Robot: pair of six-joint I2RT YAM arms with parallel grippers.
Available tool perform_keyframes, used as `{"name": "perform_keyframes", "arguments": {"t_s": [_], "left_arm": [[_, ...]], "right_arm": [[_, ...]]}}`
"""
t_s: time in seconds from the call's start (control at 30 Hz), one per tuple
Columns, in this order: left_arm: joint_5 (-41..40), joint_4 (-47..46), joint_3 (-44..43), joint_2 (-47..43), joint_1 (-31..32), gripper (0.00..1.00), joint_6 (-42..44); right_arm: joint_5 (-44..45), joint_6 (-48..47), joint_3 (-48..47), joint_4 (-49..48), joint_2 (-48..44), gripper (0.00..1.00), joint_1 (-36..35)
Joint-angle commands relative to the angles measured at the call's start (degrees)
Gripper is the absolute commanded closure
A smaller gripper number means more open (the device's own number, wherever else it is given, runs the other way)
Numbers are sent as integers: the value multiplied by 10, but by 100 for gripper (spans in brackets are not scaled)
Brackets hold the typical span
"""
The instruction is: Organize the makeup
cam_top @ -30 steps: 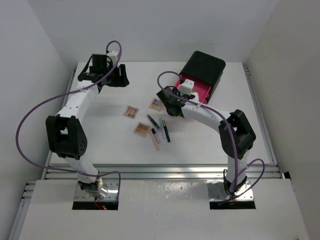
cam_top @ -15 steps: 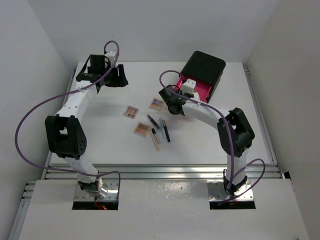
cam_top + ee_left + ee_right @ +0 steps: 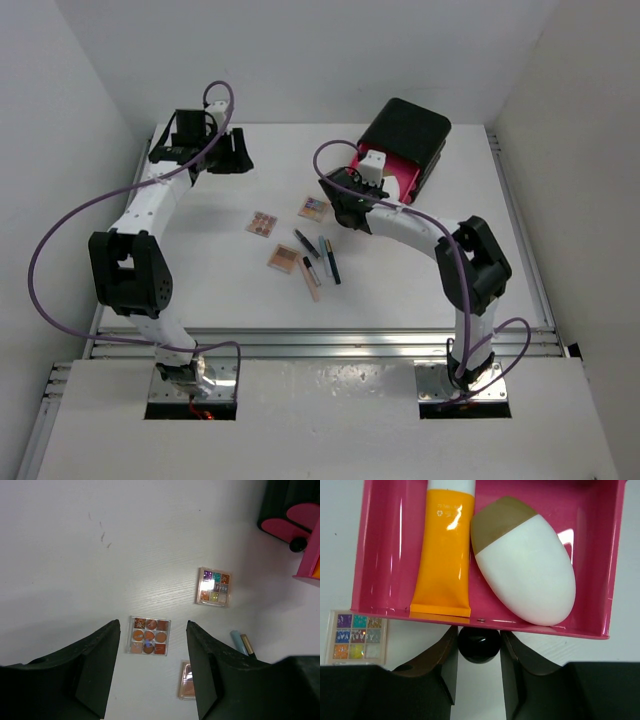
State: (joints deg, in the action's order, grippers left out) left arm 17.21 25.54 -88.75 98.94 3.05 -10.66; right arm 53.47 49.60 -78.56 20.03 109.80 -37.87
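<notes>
My right gripper (image 3: 479, 636) is shut on the black knob (image 3: 479, 646) of the pink drawer (image 3: 390, 555), which is pulled out of the black box (image 3: 408, 132). In the drawer lie an orange tube (image 3: 444, 550) and the white oval puff with a tan end (image 3: 525, 565). A multicoloured palette (image 3: 356, 637) lies beside the drawer on the table. My left gripper (image 3: 153, 624) is open and empty, held high over an orange-toned palette (image 3: 149, 635). A peach palette (image 3: 188, 680) and several pencils (image 3: 320, 260) lie mid-table.
The black box stands at the back right of the white table (image 3: 200, 280). White walls close in the sides and back. A metal rail (image 3: 320, 345) runs along the near edge. The left arm (image 3: 150, 210) reaches toward the back left corner.
My right gripper has shifted slightly toward the black box with the drawer knob in it. My left gripper has barely moved.
</notes>
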Motion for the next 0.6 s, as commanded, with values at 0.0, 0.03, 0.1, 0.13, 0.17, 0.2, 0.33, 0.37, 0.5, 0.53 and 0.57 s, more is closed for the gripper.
{"name": "perform_keyframes", "arguments": {"t_s": [0.0, 0.03, 0.1, 0.13, 0.17, 0.2, 0.33, 0.37, 0.5, 0.53, 0.57], "left_arm": [[9, -18, 5, -7, -13, 39, -6], [9, -18, 5, -7, -13, 39, -6], [9, -18, 5, -7, -13, 39, -1], [9, -18, 5, -7, -13, 39, -1], [9, -18, 5, -7, -13, 39, -1], [9, -18, 5, -7, -13, 39, -1], [9, -18, 5, -7, -13, 39, -1], [9, -18, 5, -7, -13, 39, -1], [9, -18, 5, -7, -18, 39, -1], [9, -18, 5, -2, -18, 39, -1], [9, -18, 5, -1, -23, 39, -1]], "right_arm": [[48, -93, 0, -134, -50, 100, 7], [47, -102, 3, -147, -56, 100, 6], [48, -125, 14, -178, -63, 100, 9], [48, -136, 13, -184, -63, 100, 8], [51, -140, 10, -185, -61, 100, 10], [52, -143, 6, -186, -59, 100, 10], [52, -138, -3, -181, -44, 100, 28], [51, -138, -6, -180, -40, 100, 33], [46, -148, -20, -193, -20, 100, 51], [46, -151, -22, -196, -18, 100, 55], [43, -163, -26, -197, -14, 100, 56]]}}
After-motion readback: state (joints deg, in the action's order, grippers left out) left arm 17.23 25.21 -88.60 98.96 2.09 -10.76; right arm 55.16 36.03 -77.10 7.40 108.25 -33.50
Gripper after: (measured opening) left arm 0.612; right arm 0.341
